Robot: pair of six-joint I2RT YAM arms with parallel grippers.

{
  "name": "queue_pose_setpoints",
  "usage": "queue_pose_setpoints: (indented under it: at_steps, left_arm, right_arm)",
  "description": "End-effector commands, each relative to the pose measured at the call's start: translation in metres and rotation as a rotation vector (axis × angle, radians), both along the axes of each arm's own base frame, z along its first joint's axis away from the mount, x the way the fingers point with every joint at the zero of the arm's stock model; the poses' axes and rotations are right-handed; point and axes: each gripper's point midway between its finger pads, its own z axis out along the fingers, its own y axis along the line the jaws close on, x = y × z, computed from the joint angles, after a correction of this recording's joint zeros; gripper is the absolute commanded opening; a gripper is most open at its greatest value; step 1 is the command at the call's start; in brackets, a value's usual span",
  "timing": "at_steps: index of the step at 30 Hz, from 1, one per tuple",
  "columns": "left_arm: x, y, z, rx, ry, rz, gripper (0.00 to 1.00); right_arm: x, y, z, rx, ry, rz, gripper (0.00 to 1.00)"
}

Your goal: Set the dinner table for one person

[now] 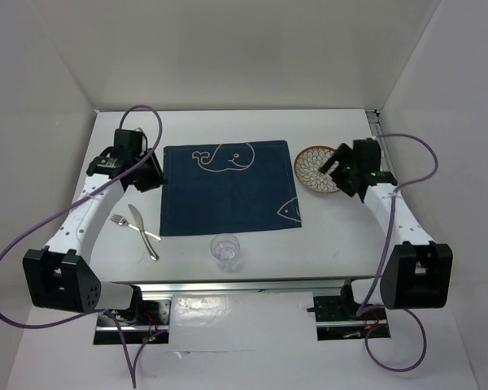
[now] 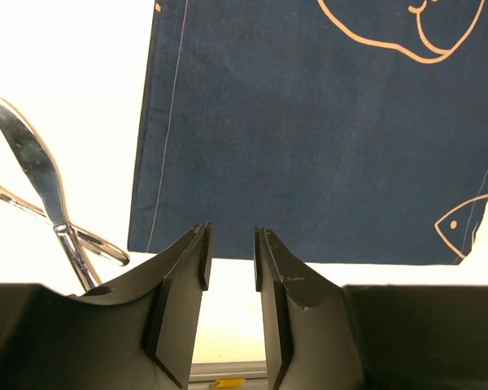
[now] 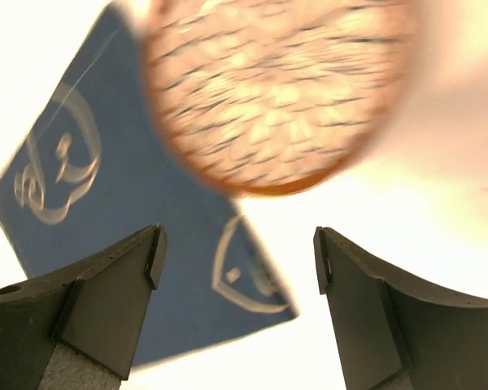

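A clear glass (image 1: pixel 226 250) is seen standing upright on the white surface (image 1: pixel 228 122), just near of the near edge of the dark blue placemat (image 1: pixel 228 191), which is spread flat at the middle. What the glass contains cannot be told. A round plate (image 1: pixel 311 169) with an orange rim and a patterned face is set just right of the placemat's far right corner. It is partly covered in the top view and blurred in the right wrist view.

The left arm is stretched from its near base toward the far left, its wrist turned in toward the placemat's left edge. The fingers of the left gripper (image 2: pixel 230 236) are held only narrowly apart, with nothing gripped. A knife (image 2: pixel 34 166) and a fork (image 2: pixel 102 245) are laid crossed on the surface left of the placemat.

The right arm is extended toward the far right, and the right gripper (image 3: pixel 237 244) is held above the plate with its fingers spread wide, nothing being gripped.
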Motion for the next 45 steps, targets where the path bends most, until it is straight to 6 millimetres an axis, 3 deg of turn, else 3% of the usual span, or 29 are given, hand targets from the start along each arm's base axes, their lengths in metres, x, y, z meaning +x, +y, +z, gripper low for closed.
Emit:
queue_pose_setpoints:
  at_steps: [1, 2, 4, 12, 13, 14, 19, 23, 24, 27, 28, 29, 32, 33, 35, 36, 38, 41, 42, 44, 45]
  left_arm:
    - [-0.004, -0.001, 0.008, 0.002, -0.012, -0.028, 0.45]
    - [-0.006, -0.001, 0.007, 0.008, -0.013, -0.035, 0.45]
    - [-0.008, -0.001, 0.003, 0.009, -0.001, -0.035, 0.45]
    - [-0.011, -0.002, -0.003, 0.006, -0.003, -0.049, 0.45]
    - [-0.011, -0.002, -0.003, 0.006, -0.003, -0.049, 0.45]
    - [-0.011, -0.002, -0.003, 0.006, -0.003, -0.049, 0.45]
    - [-0.010, 0.000, -0.006, 0.021, 0.005, -0.050, 0.45]
    - [-0.011, 0.002, -0.013, 0.035, 0.023, -0.052, 0.44]
    - [-0.009, 0.002, -0.012, 0.034, 0.014, -0.052, 0.44]
    - [-0.008, 0.002, -0.018, 0.036, 0.035, -0.052, 0.44]
    - [-0.008, 0.002, -0.018, 0.036, 0.036, -0.052, 0.44]
    - [-0.008, 0.002, -0.018, 0.036, 0.036, -0.052, 0.42]
    - [-0.008, 0.002, -0.018, 0.041, 0.035, -0.059, 0.42]
    - [-0.006, 0.002, -0.015, 0.041, 0.026, -0.059, 0.42]
    - [-0.004, 0.002, -0.012, 0.040, 0.016, -0.059, 0.42]
    - [-0.004, 0.002, -0.012, 0.040, 0.016, -0.059, 0.42]
    - [-0.003, 0.000, -0.004, 0.032, -0.005, -0.064, 0.42]
    - [-0.004, 0.000, 0.002, 0.031, -0.016, -0.064, 0.42]
    - [-0.004, 0.000, 0.005, 0.030, -0.025, -0.064, 0.42]
    - [-0.004, 0.002, 0.007, 0.033, -0.024, -0.048, 0.44]
    - [-0.006, 0.005, 0.005, 0.042, -0.013, -0.026, 0.44]
  right_arm:
    - [-0.006, -0.024, -0.027, 0.180, 0.022, -0.068, 0.84]
    - [-0.012, -0.024, -0.038, 0.267, 0.029, -0.064, 0.84]
    - [-0.002, -0.025, -0.035, 0.317, -0.051, -0.034, 0.84]
    - [0.016, -0.034, -0.083, 0.356, 0.003, -0.107, 0.86]
    - [0.020, -0.037, -0.079, 0.345, -0.009, -0.115, 0.84]
    - [0.021, -0.037, -0.091, 0.349, 0.016, -0.120, 0.84]
    - [0.032, -0.046, -0.107, 0.365, 0.021, -0.152, 0.73]
    - [0.039, -0.048, -0.114, 0.379, 0.020, -0.165, 0.57]
    - [0.042, -0.048, -0.112, 0.385, 0.011, -0.171, 0.43]
    - [0.045, -0.049, -0.109, 0.382, -0.009, -0.167, 0.21]
    - [0.042, -0.048, -0.111, 0.374, 0.003, -0.160, 0.07]
    - [0.046, -0.051, -0.103, 0.362, -0.015, -0.167, 0.00]
    - [0.049, -0.058, -0.070, 0.301, -0.099, -0.150, 0.00]
    - [0.049, -0.058, -0.045, 0.281, -0.168, -0.133, 0.00]
    - [0.046, -0.051, -0.020, 0.274, -0.230, -0.071, 0.00]
    - [0.049, -0.048, 0.004, 0.273, -0.273, -0.037, 0.00]
    - [0.049, -0.037, 0.025, 0.282, -0.297, 0.050, 0.00]
    - [0.052, -0.006, 0.056, 0.275, -0.332, 0.173, 0.00]
    - [0.052, 0.015, 0.070, 0.283, -0.350, 0.247, 0.00]
    - [0.052, 0.037, 0.071, 0.309, -0.334, 0.314, 0.00]
    - [0.050, 0.061, 0.077, 0.348, -0.328, 0.384, 0.00]
